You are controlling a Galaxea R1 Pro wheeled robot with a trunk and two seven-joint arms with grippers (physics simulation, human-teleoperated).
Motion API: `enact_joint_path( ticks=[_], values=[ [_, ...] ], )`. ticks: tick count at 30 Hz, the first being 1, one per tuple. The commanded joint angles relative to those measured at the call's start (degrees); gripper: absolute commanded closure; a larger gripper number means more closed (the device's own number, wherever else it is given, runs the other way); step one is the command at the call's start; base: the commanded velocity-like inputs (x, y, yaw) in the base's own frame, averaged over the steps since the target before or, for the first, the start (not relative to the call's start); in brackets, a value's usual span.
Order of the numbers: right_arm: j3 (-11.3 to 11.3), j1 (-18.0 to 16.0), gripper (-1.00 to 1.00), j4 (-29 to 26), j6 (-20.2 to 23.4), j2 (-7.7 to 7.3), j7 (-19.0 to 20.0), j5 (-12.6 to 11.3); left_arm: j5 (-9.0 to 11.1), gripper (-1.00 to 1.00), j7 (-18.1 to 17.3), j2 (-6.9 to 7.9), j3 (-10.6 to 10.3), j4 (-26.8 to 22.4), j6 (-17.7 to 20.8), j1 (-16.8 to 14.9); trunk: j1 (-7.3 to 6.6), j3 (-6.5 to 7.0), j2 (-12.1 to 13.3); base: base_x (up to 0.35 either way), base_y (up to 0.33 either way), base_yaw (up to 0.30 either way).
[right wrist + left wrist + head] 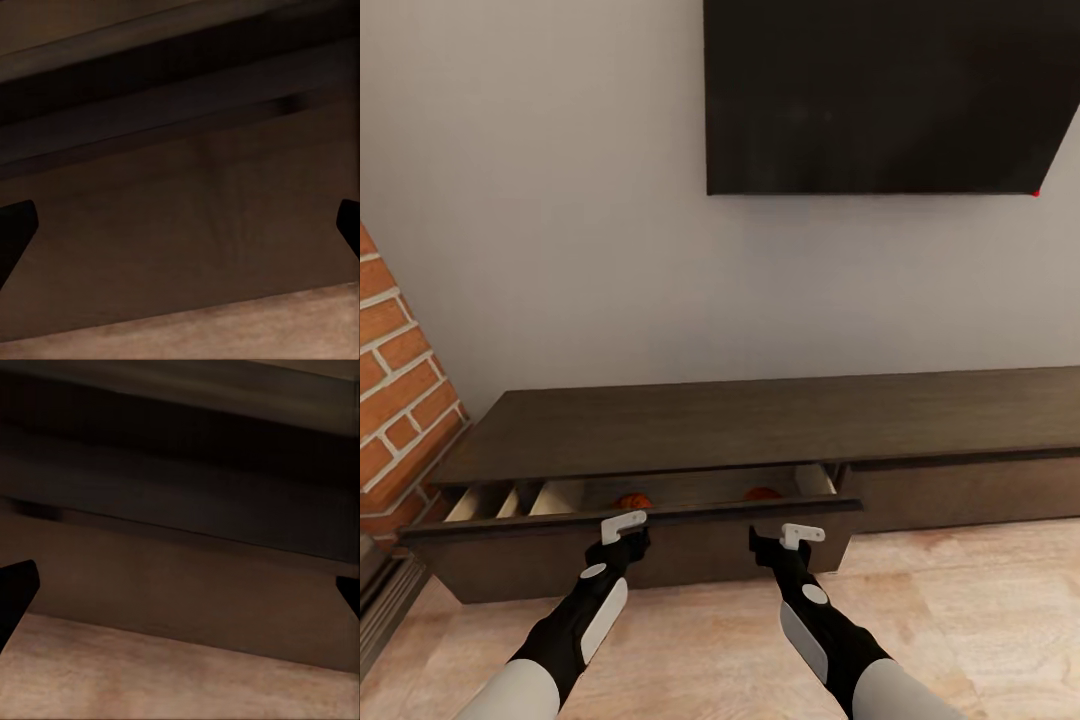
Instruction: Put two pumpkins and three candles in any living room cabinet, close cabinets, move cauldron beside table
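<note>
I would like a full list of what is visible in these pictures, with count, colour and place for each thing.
long low wooden cabinet: one, dark brown, against the wall
pulled-out drawer: one, dark front, pale tan inside with dividers, left part of the cabinet
small ribbed pumpkins: two, bright orange, inside the drawer, partly hidden by its front, one left, one right
flat wall screen: one, black, above the cabinet
brick column: one, red-orange, at the left edge
wooden floor: one, light brown
left gripper: one, black and white, open, at the drawer front
right gripper: one, black and white, open, at the drawer front
</note>
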Motion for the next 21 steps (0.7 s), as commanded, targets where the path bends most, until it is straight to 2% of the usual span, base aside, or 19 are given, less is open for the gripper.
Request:
enact_joint_path(
  ticks=[1, 11, 21],
  values=[
    [0.48, -0.06, -1.0, 0.02, -0.31, -0.03, -0.38, -0.61, 0.09, -1.0, 0.31, 0.03, -0.5, -0.21, 0.17, -0.05, 0.01, -0.04, -0.02, 0.279, 0.0, 0.0],
    [0.48, -0.06, -1.0, 0.02, -0.32, 0.0, -0.42, -0.63, 0.09, -1.0, 0.32, 0.03, -0.91, -0.21, 0.17, -0.05, 0.01, -0.04, -0.02, 0.22, 0.0, 0.0],
    [0.48, -0.06, -1.0, 0.02, -0.35, -0.04, -0.44, -0.65, 0.07, -1.0, 0.34, 0.03, -0.91, -0.21, 0.17, -0.05, 0.01, -0.04, -0.02, 0.035, 0.0, 0.0]
  ],
)
